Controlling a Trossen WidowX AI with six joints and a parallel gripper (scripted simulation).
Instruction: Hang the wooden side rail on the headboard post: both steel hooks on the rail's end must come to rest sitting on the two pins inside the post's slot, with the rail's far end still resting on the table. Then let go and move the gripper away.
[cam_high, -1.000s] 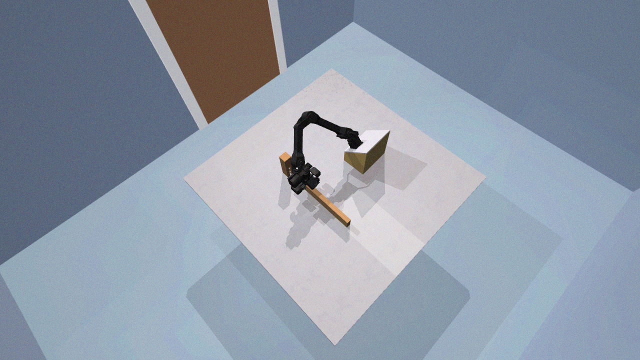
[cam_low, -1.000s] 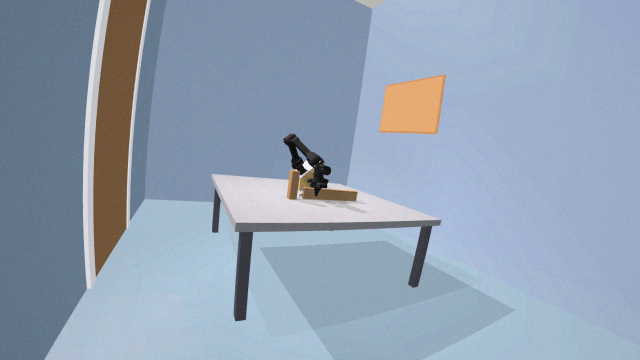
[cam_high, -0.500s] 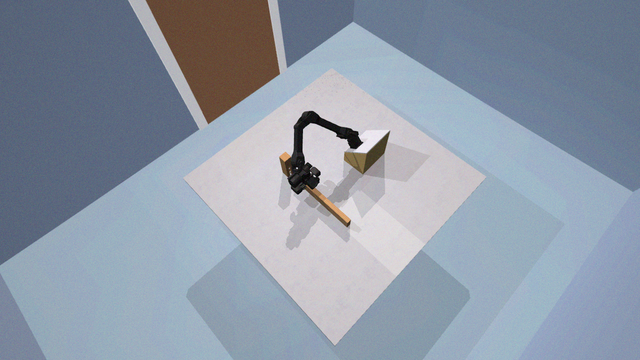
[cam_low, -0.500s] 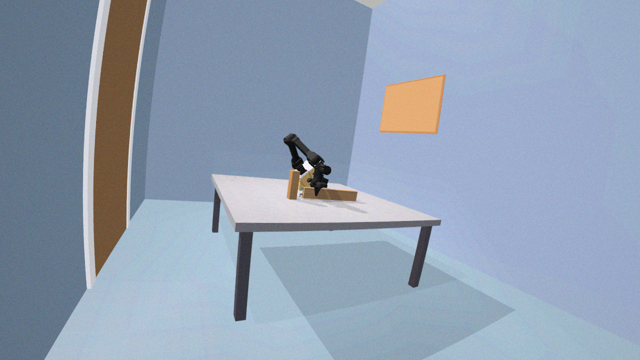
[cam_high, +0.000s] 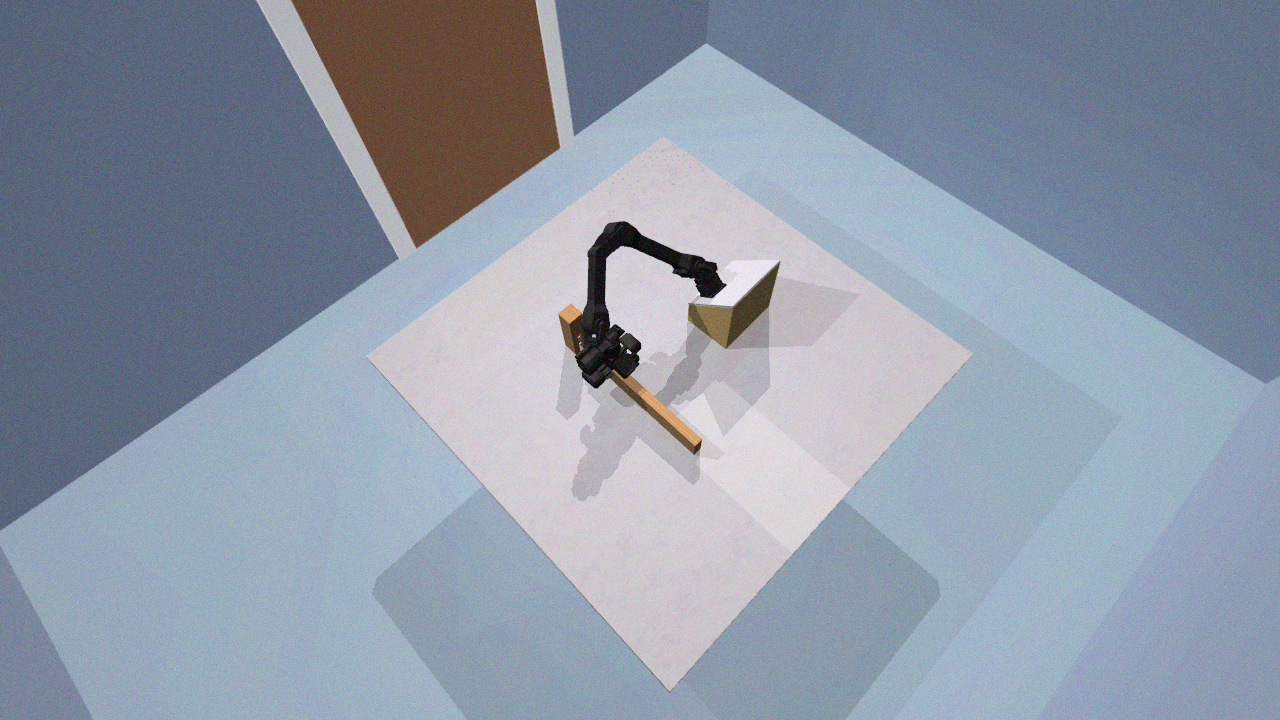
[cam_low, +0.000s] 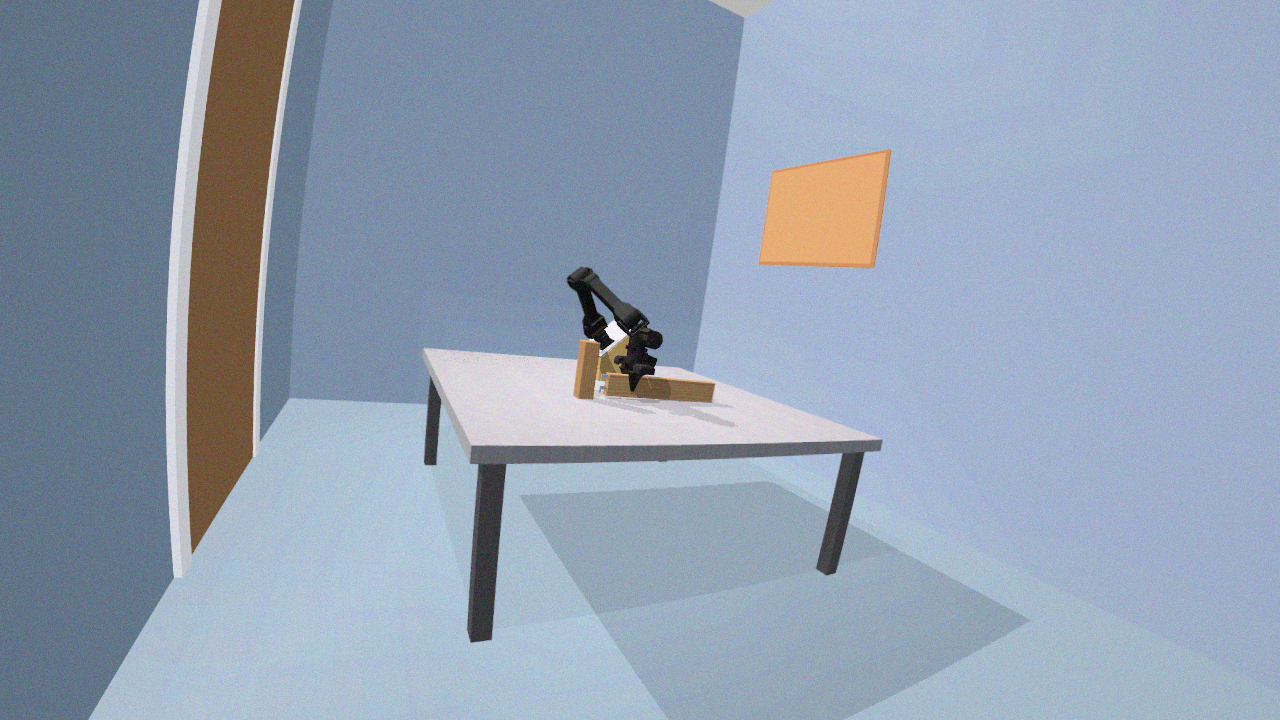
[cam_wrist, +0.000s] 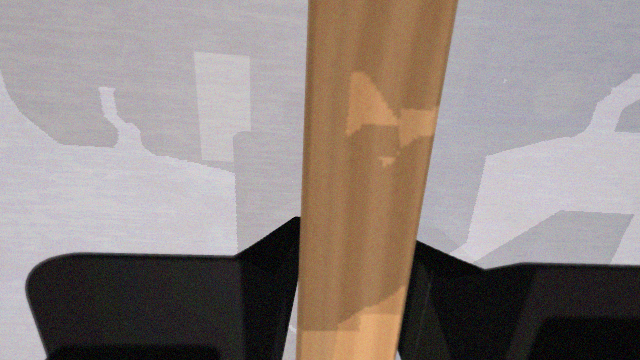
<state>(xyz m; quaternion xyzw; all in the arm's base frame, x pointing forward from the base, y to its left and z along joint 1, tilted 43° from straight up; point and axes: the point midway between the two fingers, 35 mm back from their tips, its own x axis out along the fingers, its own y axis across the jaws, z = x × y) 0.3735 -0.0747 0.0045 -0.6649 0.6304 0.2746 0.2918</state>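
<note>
The wooden side rail (cam_high: 664, 414) (cam_low: 675, 388) (cam_wrist: 367, 165) is a long light-brown board. My gripper (cam_high: 601, 367) (cam_low: 634, 385) (cam_wrist: 332, 227) is shut on it near its hooked end, with a black finger on each side in the wrist view. That end is raised a little, close beside the upright headboard post (cam_high: 569, 325) (cam_low: 586, 368). The rail's far end rests on the table (cam_high: 501, 429) (cam_low: 537, 420). Small steel hooks (cam_low: 604, 387) show between rail and post. I cannot tell whether they touch the pins; the slot is hidden.
A tan wedge-shaped block with a white top (cam_high: 738, 300) stands at the arm's base, behind the rail. A brown door (cam_high: 429, 98) (cam_low: 223, 268) and an orange wall board (cam_low: 825, 211) are in the room.
</note>
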